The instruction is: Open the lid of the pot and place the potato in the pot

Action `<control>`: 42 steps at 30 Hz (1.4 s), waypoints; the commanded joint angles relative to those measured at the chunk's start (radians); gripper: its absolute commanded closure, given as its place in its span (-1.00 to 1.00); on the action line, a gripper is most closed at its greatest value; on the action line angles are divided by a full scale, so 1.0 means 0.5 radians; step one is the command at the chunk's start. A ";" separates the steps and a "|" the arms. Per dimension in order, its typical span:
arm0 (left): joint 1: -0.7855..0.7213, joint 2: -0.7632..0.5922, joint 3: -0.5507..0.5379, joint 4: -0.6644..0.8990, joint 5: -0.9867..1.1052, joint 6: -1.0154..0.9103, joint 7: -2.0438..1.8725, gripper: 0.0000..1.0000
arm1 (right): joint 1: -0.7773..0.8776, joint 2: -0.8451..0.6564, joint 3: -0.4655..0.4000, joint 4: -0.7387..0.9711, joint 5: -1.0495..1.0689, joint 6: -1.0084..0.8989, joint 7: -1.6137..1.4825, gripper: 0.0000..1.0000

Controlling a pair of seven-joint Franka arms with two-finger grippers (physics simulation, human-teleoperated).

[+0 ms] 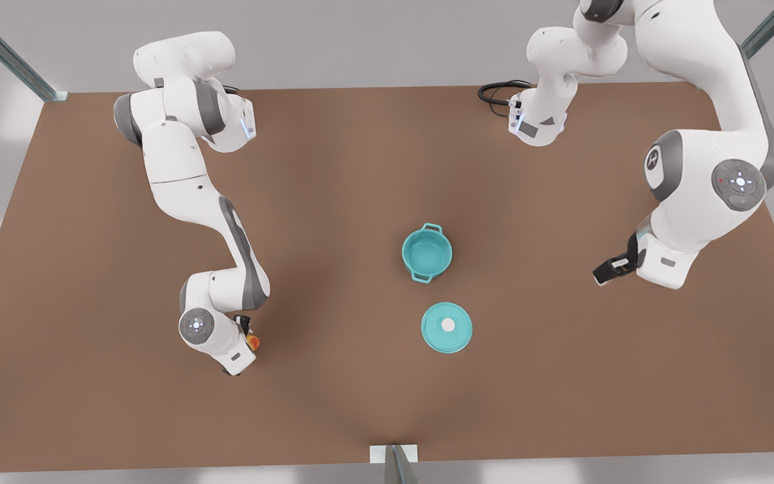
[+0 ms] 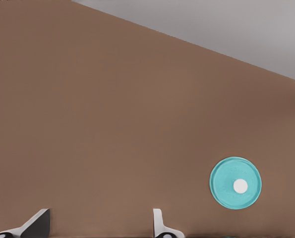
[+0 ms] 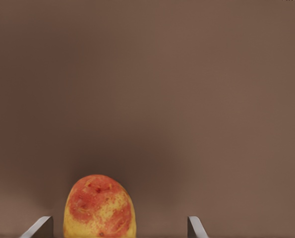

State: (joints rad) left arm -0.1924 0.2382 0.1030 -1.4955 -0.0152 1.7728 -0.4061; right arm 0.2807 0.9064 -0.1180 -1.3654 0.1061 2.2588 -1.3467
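The teal pot (image 1: 427, 252) stands uncovered mid-table with a bare teal interior. Nearer the front edge the pot lid (image 1: 447, 327) lies flat on the table, white knob up; the left wrist view also shows the pot lid (image 2: 235, 182). The potato (image 1: 253, 343) sits on the table at the front view's left. My right gripper (image 1: 246, 334) is low over it. In the right wrist view the potato (image 3: 100, 208) lies between the spread fingers of my right gripper (image 3: 117, 229), closer to one finger. My left gripper (image 1: 605, 274) hovers at the front view's right, away from the pot, open and holding nothing (image 2: 97, 229).
The brown table (image 1: 360, 403) carries only these things. A black cable (image 1: 498, 93) loops at the far edge by an arm base. Metal frame posts (image 1: 397, 464) stand at the front edge and far corners.
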 commanded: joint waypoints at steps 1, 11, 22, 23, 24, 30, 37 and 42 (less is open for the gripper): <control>-0.014 -0.001 -0.010 0.006 0.000 -0.146 0.864 -1.00 | -0.012 -0.003 0.000 -0.003 0.003 0.044 -0.178 -1.00; -0.014 -0.007 -0.010 -0.010 0.012 -0.208 0.858 -1.00 | -0.025 -0.003 0.003 -0.018 0.003 0.044 -0.224 -0.41; -0.032 -0.004 -0.013 -0.016 0.018 -0.211 0.782 -1.00 | -0.009 0.007 0.021 -0.018 0.030 0.044 -0.218 -0.45; -0.032 -0.004 -0.013 -0.016 0.018 -0.211 0.775 -1.00 | -0.009 0.013 0.021 -0.018 0.027 0.044 -0.221 -0.45; -0.032 -0.004 -0.013 -0.016 0.018 -0.211 0.775 -1.00 | -0.012 0.013 0.021 -0.018 0.027 0.060 -0.221 -0.44; -0.032 -0.004 -0.013 -0.016 0.018 -0.211 0.772 -1.00 | -0.009 0.028 0.021 -0.018 0.024 0.072 -0.224 -0.18; -0.032 -0.004 -0.013 -0.016 0.018 -0.211 0.772 -1.00 | -0.009 -0.049 0.037 -0.018 0.027 -0.078 -0.258 0.05; -0.029 -0.007 -0.004 -0.016 0.018 -0.226 0.775 -1.00 | 0.055 -0.180 0.095 -0.015 0.070 -0.222 -0.218 0.06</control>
State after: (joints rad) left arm -0.2076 0.2359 0.1001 -1.5038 -0.0069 1.6650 -0.0512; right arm 0.3051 0.8271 -0.0742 -1.3735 0.1281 2.2080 -1.4510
